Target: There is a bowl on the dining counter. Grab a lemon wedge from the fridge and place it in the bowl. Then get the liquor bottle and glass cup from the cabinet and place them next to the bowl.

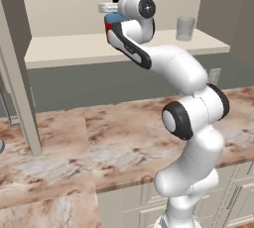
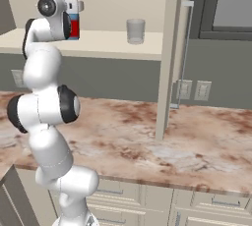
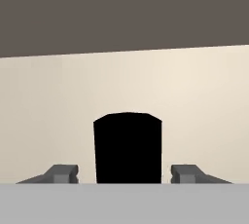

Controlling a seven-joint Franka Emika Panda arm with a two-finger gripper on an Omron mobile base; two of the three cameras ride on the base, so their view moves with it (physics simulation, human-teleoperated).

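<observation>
Bottle stands upright on the open cabinet's shelf, red lower body, blue upper part, black cap. Seen from the left base camera, bottle is mostly hidden behind the arm's wrist; only a slice of blue and red shows

Hand is at the bottle, up at cap height. Hand camera: the cap sits between the two fingertips, a visible gap on each side, no contact seen. Fingers apart, nothing clamped

Glass is upright on the same shelf, well apart from the bottle, on the bottle's right in both base views. Clear, greyish, short

Below the shelf: stone table with reddish-brown veining, cream cabinets under it. Open cabinet door stands edge-on right of the glass in the right base camera. Two wall outlets sit below shelf level, further right of the bottle
</observation>
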